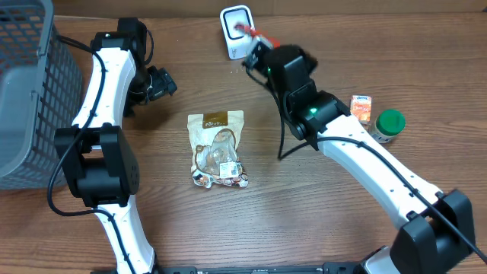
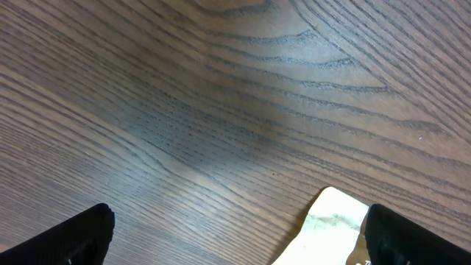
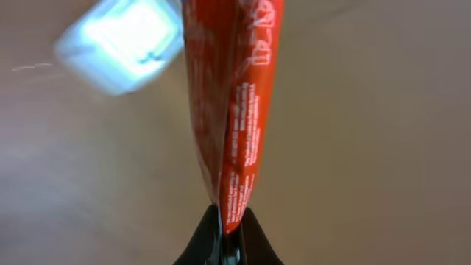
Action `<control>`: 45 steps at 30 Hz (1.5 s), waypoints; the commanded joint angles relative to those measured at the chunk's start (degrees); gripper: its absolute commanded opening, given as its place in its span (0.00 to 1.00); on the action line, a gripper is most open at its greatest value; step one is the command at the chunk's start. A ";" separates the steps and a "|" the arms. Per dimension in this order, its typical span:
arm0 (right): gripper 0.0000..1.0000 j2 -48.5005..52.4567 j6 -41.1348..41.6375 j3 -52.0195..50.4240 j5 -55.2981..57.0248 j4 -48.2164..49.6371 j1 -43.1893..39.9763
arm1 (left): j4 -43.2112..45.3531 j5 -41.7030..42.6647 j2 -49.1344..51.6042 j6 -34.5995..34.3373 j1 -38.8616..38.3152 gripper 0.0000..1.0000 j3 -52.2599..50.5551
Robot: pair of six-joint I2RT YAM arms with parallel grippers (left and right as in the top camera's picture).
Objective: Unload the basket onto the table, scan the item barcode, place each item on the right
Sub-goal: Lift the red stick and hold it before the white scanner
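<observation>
My right gripper (image 1: 257,47) is shut on a thin red packet (image 1: 248,31), held edge-on just in front of the white barcode scanner (image 1: 235,27) at the back of the table. In the right wrist view the red packet (image 3: 234,103) rises from the pinched fingertips (image 3: 230,224), with the scanner (image 3: 124,42) a bright blur at upper left. My left gripper (image 1: 161,82) hovers open over bare wood left of a clear bag of snacks (image 1: 218,148). The left wrist view shows its dark fingertips (image 2: 81,235) wide apart and the bag's corner (image 2: 331,221) by the right one.
A grey mesh basket (image 1: 30,91) stands at the left edge. A small orange carton (image 1: 362,107) and a green-lidded jar (image 1: 389,125) sit at the right, beside my right arm.
</observation>
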 commanded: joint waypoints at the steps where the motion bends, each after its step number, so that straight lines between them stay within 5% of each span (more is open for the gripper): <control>1: 0.03 4.83 -17.77 1.40 14.12 9.51 -0.44 | 0.02 -0.33 -0.90 0.70 -0.42 1.00 0.90; 15: 0.03 32.63 -44.74 2.58 15.13 56.46 -1.79 | 0.00 -0.33 -0.90 0.70 -0.42 1.00 0.90; 26: 0.03 45.05 -43.80 22.45 18.03 48.94 -3.10 | 0.02 -0.33 -0.90 0.70 -0.42 1.00 0.90; 45: 0.03 48.04 -42.05 23.56 17.03 45.00 -3.48 | 0.02 -0.33 -0.90 0.70 -0.42 1.00 0.90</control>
